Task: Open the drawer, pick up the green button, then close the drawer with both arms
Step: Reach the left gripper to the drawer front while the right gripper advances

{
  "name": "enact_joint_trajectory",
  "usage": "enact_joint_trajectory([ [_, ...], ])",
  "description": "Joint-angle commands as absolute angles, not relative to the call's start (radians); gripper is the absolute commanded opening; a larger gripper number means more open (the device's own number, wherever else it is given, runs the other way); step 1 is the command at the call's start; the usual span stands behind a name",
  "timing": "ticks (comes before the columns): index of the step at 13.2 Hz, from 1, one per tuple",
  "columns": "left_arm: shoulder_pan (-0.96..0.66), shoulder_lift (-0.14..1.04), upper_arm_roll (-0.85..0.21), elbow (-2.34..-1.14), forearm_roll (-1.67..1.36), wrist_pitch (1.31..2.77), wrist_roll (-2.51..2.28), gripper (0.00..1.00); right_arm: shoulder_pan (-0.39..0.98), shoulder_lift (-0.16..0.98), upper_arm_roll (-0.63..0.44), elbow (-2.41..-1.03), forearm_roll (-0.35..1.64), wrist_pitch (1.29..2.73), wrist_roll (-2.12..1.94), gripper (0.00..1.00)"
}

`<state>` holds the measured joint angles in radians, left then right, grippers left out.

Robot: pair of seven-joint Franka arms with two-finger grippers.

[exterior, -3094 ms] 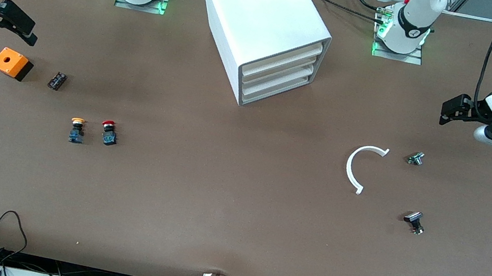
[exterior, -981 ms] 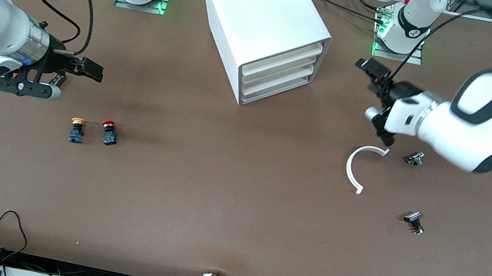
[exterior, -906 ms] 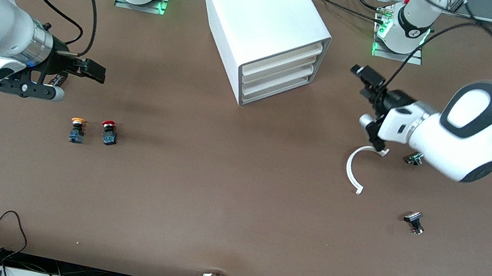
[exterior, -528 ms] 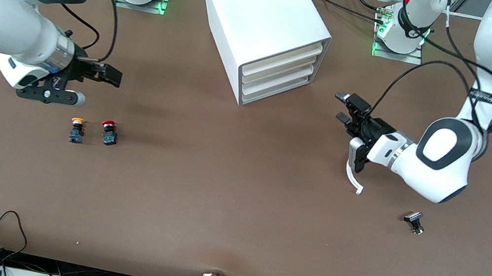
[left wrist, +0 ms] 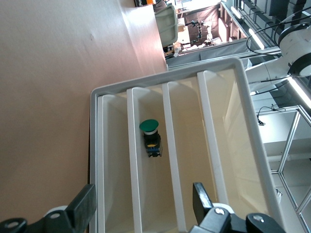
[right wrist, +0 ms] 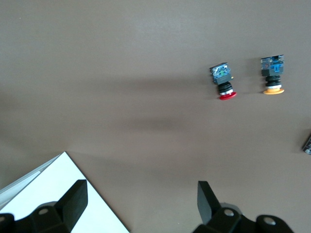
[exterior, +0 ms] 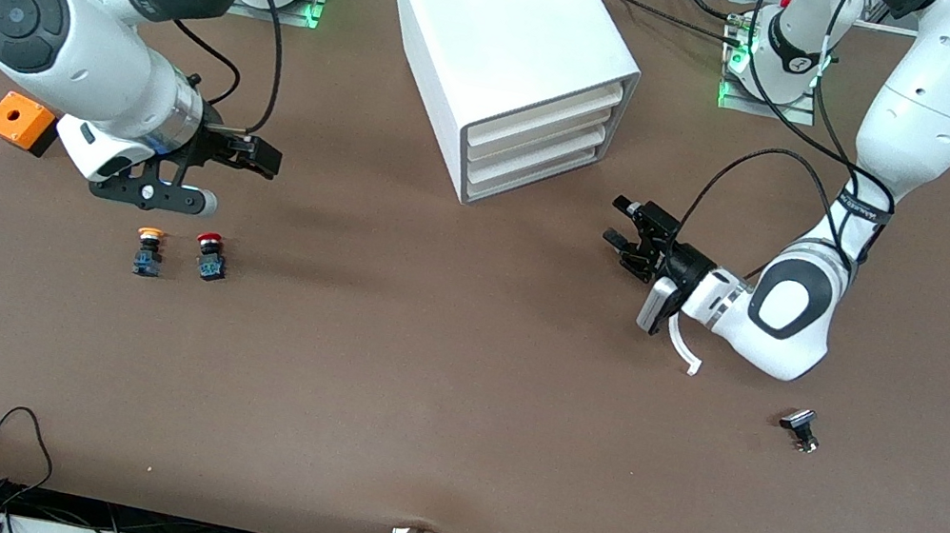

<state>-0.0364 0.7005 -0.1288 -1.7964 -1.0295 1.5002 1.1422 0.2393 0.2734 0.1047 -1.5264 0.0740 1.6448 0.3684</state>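
Observation:
The white cabinet (exterior: 505,30) stands at the middle of the table's robot side, its four cream fronts all pushed in; the lowest drawer (exterior: 529,176) is shut. My left gripper (exterior: 617,221) is open and empty, low over the table, facing the cabinet's front from a short way off. In the left wrist view my open left gripper (left wrist: 143,201) looks into the cabinet front (left wrist: 165,111), where the green-capped button (left wrist: 149,133) sits between two white ribs. My right gripper (exterior: 263,162) is open and empty, beside the cabinet toward the right arm's end, also seen in the right wrist view (right wrist: 141,196).
The orange-capped button (exterior: 148,248) and red-capped button (exterior: 210,254) stand nearer the front camera than my right gripper. An orange box (exterior: 17,119) lies at the right arm's end. A white arc piece (exterior: 685,348) lies under my left wrist. A small metal part (exterior: 801,427) lies nearer the camera.
Both arms have swung in from the table's ends toward the cabinet. My left gripper has come over the white arc to face the drawer fronts. Both grippers stay open.

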Motion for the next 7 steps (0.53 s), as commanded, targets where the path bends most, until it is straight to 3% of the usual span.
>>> enact_joint_trajectory([
  [1,-0.078,0.683,-0.129,-1.876,-1.063,1.538,1.231,0.69,0.271,0.296,0.101,-1.499,0.081,1.651,0.428,1.0],
  [3,-0.127,0.683,-0.129,-1.939,-1.068,1.581,1.316,0.59,0.287,0.296,0.101,-1.499,0.081,1.654,0.454,1.0],
  [7,-0.155,0.683,-0.132,-1.983,-1.106,1.612,1.345,0.59,0.324,0.305,0.101,-1.499,0.075,1.666,0.501,1.0],
])
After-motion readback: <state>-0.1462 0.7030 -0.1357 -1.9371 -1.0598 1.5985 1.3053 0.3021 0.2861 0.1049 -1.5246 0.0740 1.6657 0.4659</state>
